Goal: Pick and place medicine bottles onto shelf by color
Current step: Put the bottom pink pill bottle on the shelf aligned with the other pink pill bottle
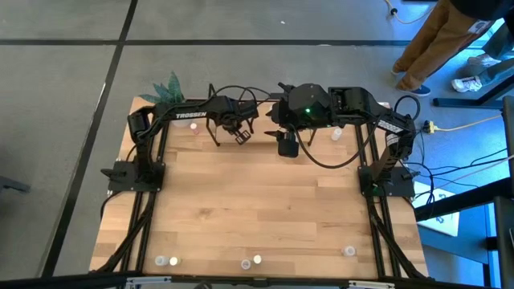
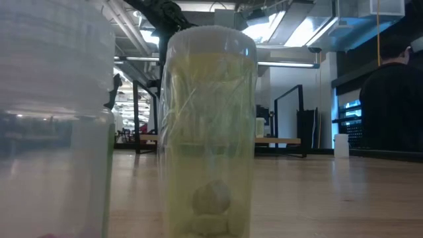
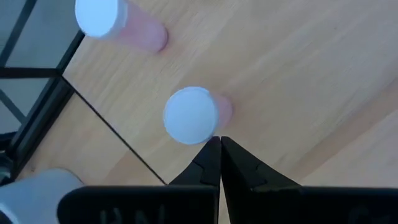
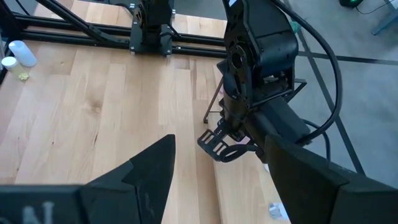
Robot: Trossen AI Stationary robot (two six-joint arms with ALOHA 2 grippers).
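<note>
Your left gripper (image 3: pixel 219 144) sits over the shelf (image 3: pixel 298 74) at the far side of the table, fingers pressed together with nothing between them. Just beyond its tips stands the nearer bottle (image 3: pixel 191 116), upright, white cap facing the wrist camera, pinkish body showing below it; its long axis runs vertical, so you are looking straight down it. A second capped bottle (image 3: pixel 99 15) stands farther out from the same tips, near the shelf's black edge rod (image 3: pixel 37 71). Judged from this, the left arm is the nearer one to both, but its jaws must spread before they can straddle that cap. Moving right, your right gripper (image 4: pixel 217 180) hangs above the table close to the left arm (image 4: pixel 255 68), fingers spread wide and empty. More bottles stand along the table's near edge, including one at the corner (image 1: pixel 348 251), well apart from both grippers.
</note>
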